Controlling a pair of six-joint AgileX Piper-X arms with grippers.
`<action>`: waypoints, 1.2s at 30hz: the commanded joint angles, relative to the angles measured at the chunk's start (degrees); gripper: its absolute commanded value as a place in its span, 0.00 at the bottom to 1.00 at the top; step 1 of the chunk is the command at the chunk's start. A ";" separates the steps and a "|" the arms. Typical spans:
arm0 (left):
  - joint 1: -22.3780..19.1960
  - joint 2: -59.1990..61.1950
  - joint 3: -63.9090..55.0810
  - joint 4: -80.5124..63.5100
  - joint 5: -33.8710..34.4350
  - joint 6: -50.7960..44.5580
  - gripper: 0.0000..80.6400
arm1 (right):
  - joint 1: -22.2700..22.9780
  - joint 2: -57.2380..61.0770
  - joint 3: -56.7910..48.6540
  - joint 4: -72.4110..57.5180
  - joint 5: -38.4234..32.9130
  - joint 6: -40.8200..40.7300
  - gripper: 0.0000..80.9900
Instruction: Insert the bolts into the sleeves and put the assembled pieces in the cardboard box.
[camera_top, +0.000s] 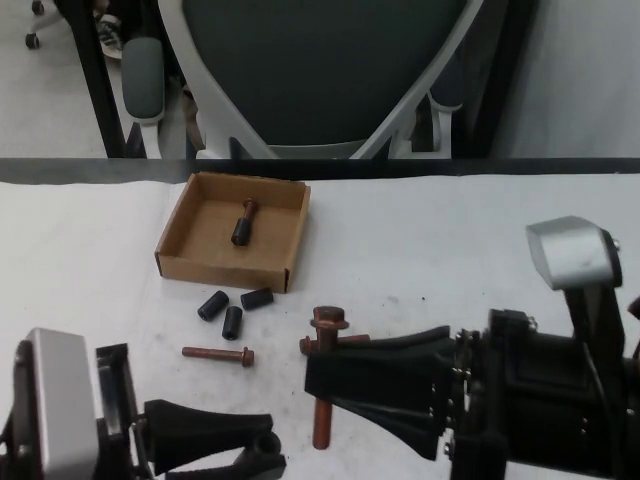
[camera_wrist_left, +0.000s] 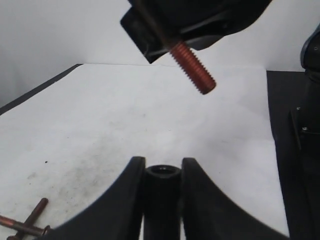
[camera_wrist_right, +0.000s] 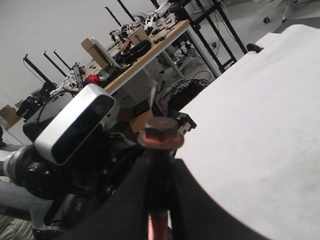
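My left gripper (camera_top: 262, 450) sits at the bench's near left, shut on a black sleeve (camera_wrist_left: 161, 197) whose open end points up and away from the wrist. My right gripper (camera_top: 318, 378) is shut on a copper bolt (camera_top: 322, 400), held upright with the hex head (camera_wrist_right: 160, 137) on top. In the left wrist view the bolt's threaded tip (camera_wrist_left: 194, 70) hangs above and beyond the sleeve, apart from it. The cardboard box (camera_top: 225, 270) stands at the far left with one assembled bolt-and-sleeve piece (camera_top: 243, 224) inside.
Three loose black sleeves (camera_top: 232, 320) lie just in front of the box. One loose bolt (camera_top: 218, 353) lies near them, and two more lie behind the held bolt. An office chair (camera_top: 320, 70) stands beyond the bench's far edge.
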 joint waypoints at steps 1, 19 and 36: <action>-0.29 2.29 -0.07 -4.48 2.92 -0.42 0.01 | 0.16 0.41 -0.97 -1.37 -0.40 0.09 0.00; -0.29 2.66 -0.33 -10.42 7.39 -9.47 0.01 | 0.16 0.94 -0.97 -1.37 -2.17 -0.20 0.00; -0.29 2.66 -0.33 -10.03 7.78 -12.05 0.01 | 0.16 4.99 -4.30 -1.26 -3.90 -5.82 0.00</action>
